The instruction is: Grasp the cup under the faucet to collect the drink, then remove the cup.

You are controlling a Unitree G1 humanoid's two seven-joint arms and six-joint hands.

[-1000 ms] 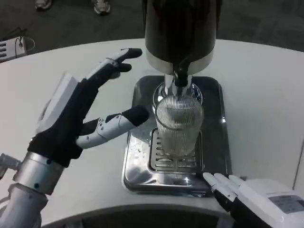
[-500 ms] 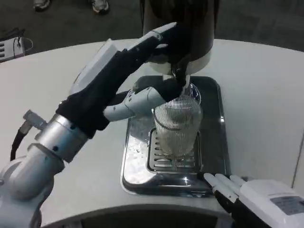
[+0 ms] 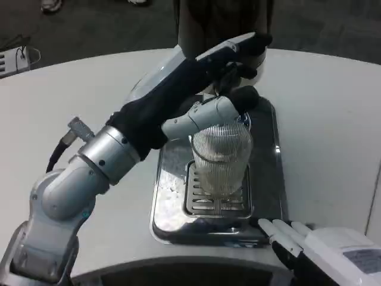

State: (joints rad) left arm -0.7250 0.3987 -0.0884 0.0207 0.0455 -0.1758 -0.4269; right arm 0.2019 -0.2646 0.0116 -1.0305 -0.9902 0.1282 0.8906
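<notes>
While the cup (image 3: 221, 161) stands on the drip tray (image 3: 265, 185), left hand (image 3: 205, 77) open above it, right hand (image 3: 321, 250) empty, fingers apart.

The left hand (image 3: 205, 80) reaches over the ribbed cup (image 3: 220, 156), its fingers (image 3: 238, 50) at the dark dispenser (image 3: 223, 24) above, while the cup stands on the grate of the metal tray (image 3: 268, 179) and the right hand (image 3: 324, 247) is held by the tray's near corner above the white table (image 3: 333, 119).

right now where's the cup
In the head view the ribbed clear cup stands upright mid-frame on the drip tray's grate, below the dispenser, with the left hand above its rim.
</notes>
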